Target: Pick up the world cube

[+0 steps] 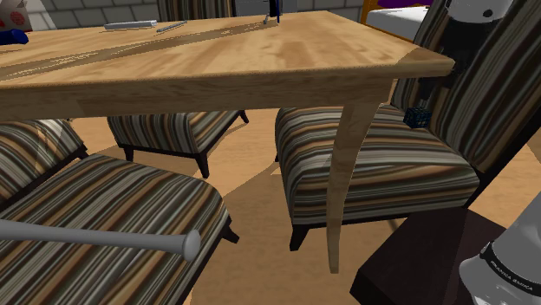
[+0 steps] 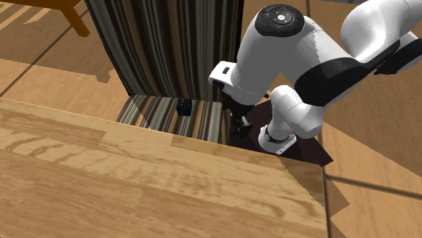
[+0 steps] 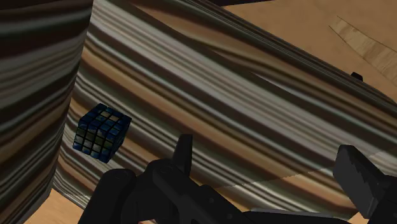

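Dark blue cube (image 3: 102, 132) — just one — on a striped chair seat (image 3: 242, 108), hand (image 3: 267, 156) wide, empty, near it.

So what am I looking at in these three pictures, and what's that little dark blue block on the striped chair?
A white robot arm is filmed by three cameras: one beside its stand, one looking down over the wooden table, and one on its hand. The block is a small dark blue puzzle cube, resting on the striped chair seat close to the backrest. The black gripper is open and holds nothing. The cube lies off to one side of its fingers, untouched.
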